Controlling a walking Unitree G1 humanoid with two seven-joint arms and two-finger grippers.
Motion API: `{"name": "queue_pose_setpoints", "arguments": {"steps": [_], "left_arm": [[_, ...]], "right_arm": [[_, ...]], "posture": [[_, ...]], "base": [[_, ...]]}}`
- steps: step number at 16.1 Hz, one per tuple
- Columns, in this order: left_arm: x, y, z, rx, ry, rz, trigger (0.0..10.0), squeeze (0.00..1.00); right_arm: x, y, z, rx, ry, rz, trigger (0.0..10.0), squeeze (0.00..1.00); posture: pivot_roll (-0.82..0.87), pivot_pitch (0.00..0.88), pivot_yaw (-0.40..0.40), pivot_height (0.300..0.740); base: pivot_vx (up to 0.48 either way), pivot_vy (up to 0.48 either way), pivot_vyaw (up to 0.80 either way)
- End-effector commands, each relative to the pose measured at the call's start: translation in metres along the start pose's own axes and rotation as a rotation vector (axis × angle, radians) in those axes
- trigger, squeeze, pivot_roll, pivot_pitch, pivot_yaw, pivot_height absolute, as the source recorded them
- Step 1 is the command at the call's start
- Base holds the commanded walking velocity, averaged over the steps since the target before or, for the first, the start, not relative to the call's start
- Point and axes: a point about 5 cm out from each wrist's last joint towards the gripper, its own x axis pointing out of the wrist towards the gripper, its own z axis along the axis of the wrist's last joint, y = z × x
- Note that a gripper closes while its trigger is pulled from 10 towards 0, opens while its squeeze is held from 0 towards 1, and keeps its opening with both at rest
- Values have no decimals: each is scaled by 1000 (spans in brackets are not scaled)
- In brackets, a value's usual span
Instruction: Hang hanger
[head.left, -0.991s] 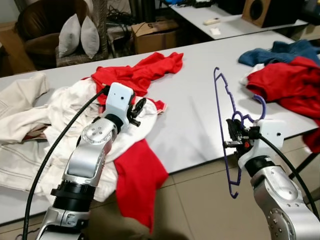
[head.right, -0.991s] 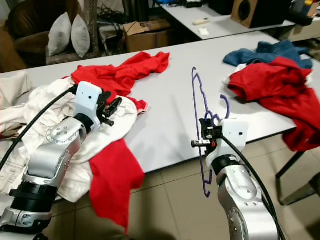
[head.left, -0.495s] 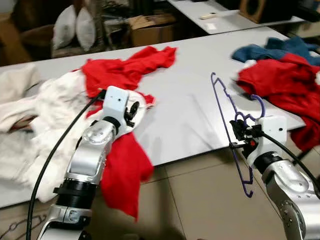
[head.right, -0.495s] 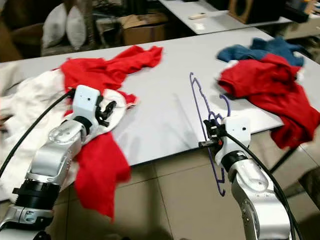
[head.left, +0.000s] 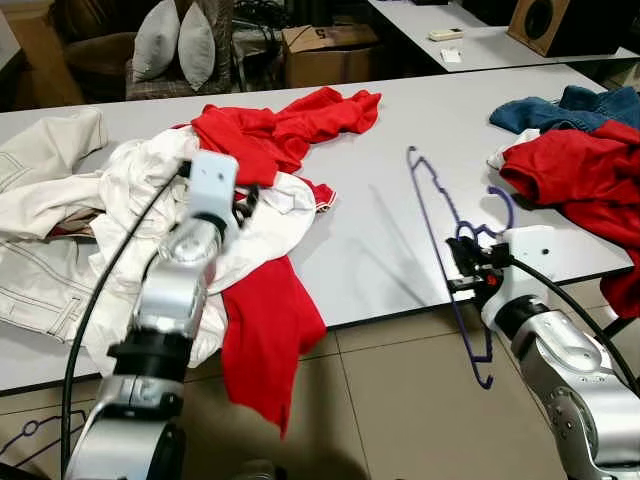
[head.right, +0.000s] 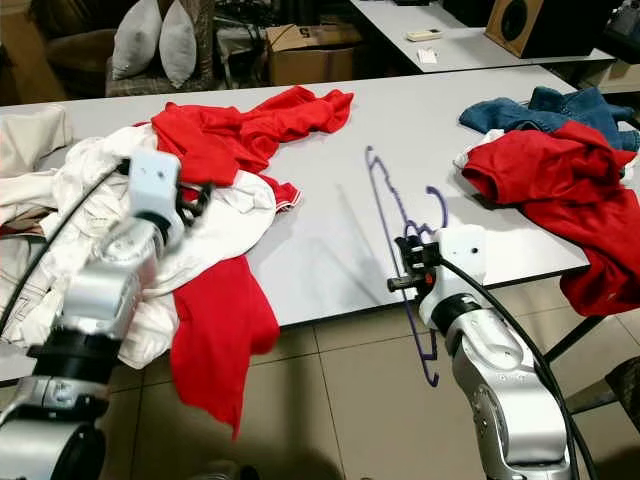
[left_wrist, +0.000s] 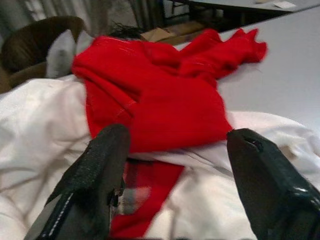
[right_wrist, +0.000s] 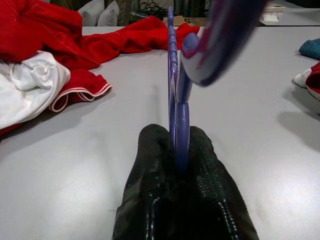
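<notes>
The right gripper (head.left: 462, 270) was clenched on a thin purple plastic hanger (head.left: 448, 235), holding it upright and edge-on over the near edge of the long white table (head.left: 380, 230), its hook curling above the fingers. The left gripper (left_wrist: 175, 165) hovered with its fingers spread over a heap of white and red garments (head.left: 250, 190) at the table's left.

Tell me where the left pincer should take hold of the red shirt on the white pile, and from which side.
Grip the bunched fold of the red shirt where it humps up over the white garment. That ridge stands proud, so the fingers can likely close on red cloth alone. Come from the robot's own side: the left pincer already hovers open, facing that fold.
</notes>
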Motion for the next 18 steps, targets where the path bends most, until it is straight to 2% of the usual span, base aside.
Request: {"name": "queue_pose_setpoints", "arguments": {"steps": [1, 3, 5, 6, 7, 9, 10, 11, 12, 13, 16, 18], "left_arm": [[1, 3, -1, 6, 9, 16, 10000, 1000], [17, 2, -1, 7, 19, 37, 10000, 1000], [23, 2, -2, 30, 28, 57, 10000, 1000], [28, -2, -3, 21, 33, 50, 10000, 0], [32, -11, 0, -10, 14, 6, 10000, 0], [34, -14, -1, -23, 20, 2, 9686, 0], [37, -17, -4, -36, 30, -5, 3882, 0], [38, -17, -5, -43, 34, -6, 1608, 0], [38, -18, -6, -47, 36, -8, 353, 0], [39, -19, -6, -50, 37, -12, 667, 0], [40, -18, -12, -62, 69, 17, 0, 0], [42, -17, -10, -79, 72, 21, 0, 0]], "right_arm": [[1, 0, 3, -6, -14, 1, 10000, 0], [4, 0, 5, -10, -21, 1, 10000, 0], [4, 0, 6, -14, -23, 1, 10000, 0], [4, -1, 6, -15, -25, -2, 10000, 0], [3, -1, 6, -15, -27, -6, 10000, 0], [3, 0, 6, -15, -26, -6, 10000, 0], [3, 0, 6, -16, -26, -6, 10000, 0], [3, 0, 6, -17, -25, -6, 10000, 0], [2, 0, 6, -18, -25, -5, 10000, 0], [2, 0, 6, -19, -25, -3, 10000, 0], [0, 3, 2, -46, 12, 58, 10000, 0], [0, 3, 2, -55, 18, 68, 10000, 0]], "posture": [[-5, 0, -2, 740], [-20, 0, 8, 740], [-27, 0, 12, 740], [-33, 0, 16, 740], [-36, 0, 17, 740], [-41, 0, 18, 740], [-45, 0, 19, 740], [-46, 0, 20, 740], [-47, 0, 20, 740], [-47, 0, 20, 740], [-46, 0, 10, 740], [-44, 0, 5, 740]], "base": [[0, 0, 0], [0, 0, 0], [0, 0, 0], [0, 0, 0], [0, 0, 0], [0, 0, 0], [0, 0, 0], [0, 0, 0], [0, 0, 0], [0, 0, 0], [0, 0, 0], [0, 0, 0]]}}
